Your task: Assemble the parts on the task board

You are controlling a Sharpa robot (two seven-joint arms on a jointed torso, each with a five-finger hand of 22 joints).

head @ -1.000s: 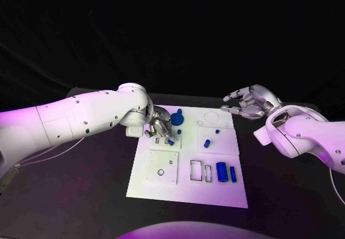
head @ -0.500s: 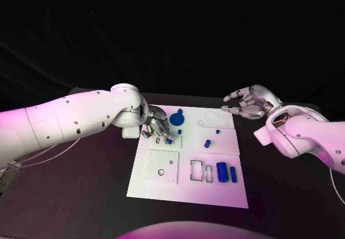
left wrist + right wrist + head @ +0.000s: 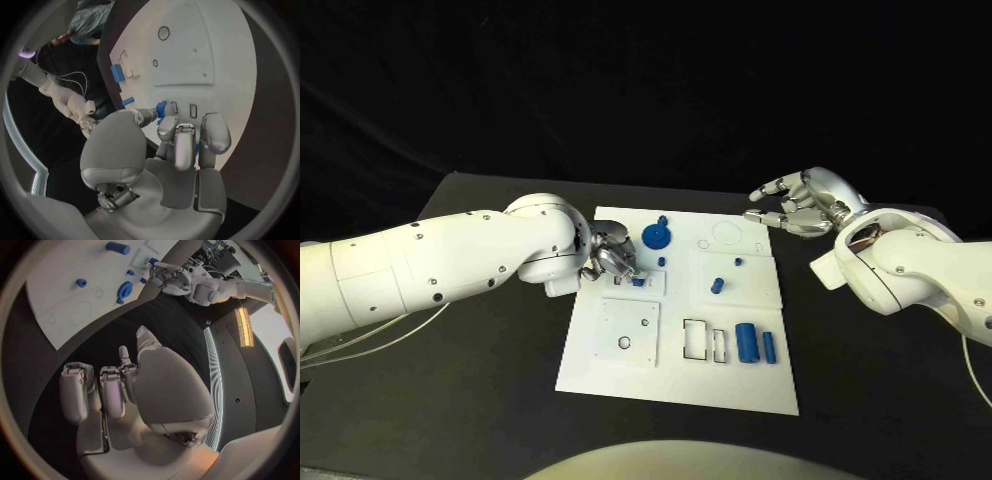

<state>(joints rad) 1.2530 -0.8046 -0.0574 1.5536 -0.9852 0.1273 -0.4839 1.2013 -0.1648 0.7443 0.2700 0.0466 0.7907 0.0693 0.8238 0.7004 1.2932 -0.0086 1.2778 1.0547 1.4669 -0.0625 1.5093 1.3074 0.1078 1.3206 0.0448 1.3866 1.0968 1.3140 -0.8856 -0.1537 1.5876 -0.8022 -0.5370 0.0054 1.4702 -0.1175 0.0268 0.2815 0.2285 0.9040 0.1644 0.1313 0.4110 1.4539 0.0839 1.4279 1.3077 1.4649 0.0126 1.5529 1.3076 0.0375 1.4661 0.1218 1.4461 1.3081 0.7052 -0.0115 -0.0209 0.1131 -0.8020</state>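
While the black tabletop (image 3: pixel 473 400) carries the white task board (image 3: pixel 678 345) in its middle, the room behind it is only darkness. On the task board I count eight blue parts in the head view, with the one in the left hand: a round disc part (image 3: pixel 655 238) near its far edge with a small peg (image 3: pixel 661 220) just beyond it, a short part (image 3: pixel 736 264) and two small parts (image 3: pixel 715 286) toward the middle, and two cylinders, a thick cylinder (image 3: pixel 746 341) and a thin cylinder (image 3: pixel 767 347), lying side by side near the right edge of the task board. Beside these two cylinders there are two empty rectangular slots (image 3: pixel 694 340) in the task board. The left robot hand (image 3: pixel 615 258) reaches over the left side of the task board, and its fingers are curled in around a small blue piece (image 3: pixel 161 109); the left wrist view shows this piece pinched between the thumb and a finger, just above two little slots of the task board. Most of this piece is hidden by the fingers, so its shape is hard to make out. The right robot hand (image 3: pixel 795 206) hangs beyond the far right corner of the task board, apart from it, with its fingers loosely bent and apart and nothing in them.
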